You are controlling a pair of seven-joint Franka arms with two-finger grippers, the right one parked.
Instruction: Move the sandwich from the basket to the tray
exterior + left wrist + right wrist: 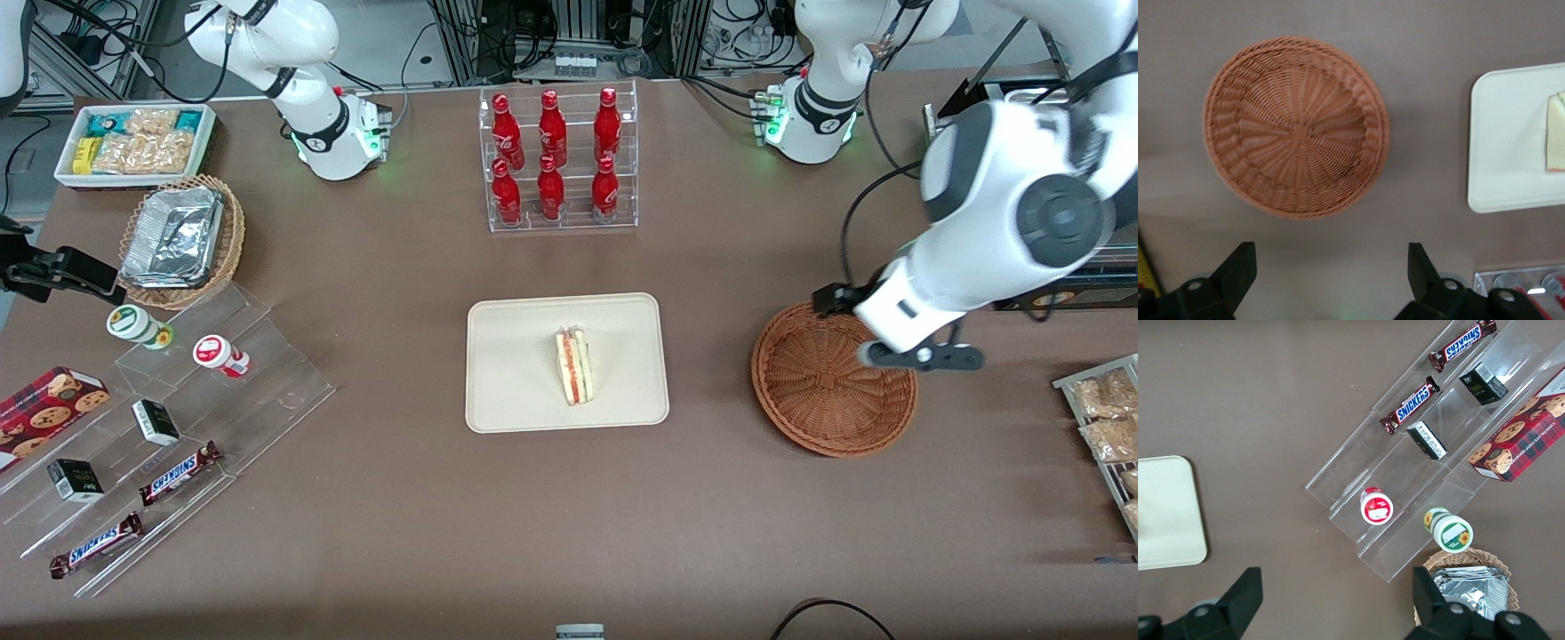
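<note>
The sandwich (576,366), a pale wedge with red and green filling on its cut edge, lies near the middle of the cream tray (507,391). In the left wrist view, the sandwich (1556,133) shows at the right edge of the picture. The reddish-brown wicker basket (827,391) sits beside the tray toward the working arm's end of the table, and nothing lies in the basket (1297,127). My left gripper (925,356) hangs above the basket's rim. In the wrist view the gripper (1331,253) is open, with only bare table between its fingers.
An acrylic rack of red bottles (558,160) stands farther from the front camera than the tray. Toward the parked arm's end are a stepped acrylic shelf of snacks (178,418), a tan basket with foil containers (182,240) and a white snack bin (133,142). Snack packets (1107,427) lie near the working arm's end.
</note>
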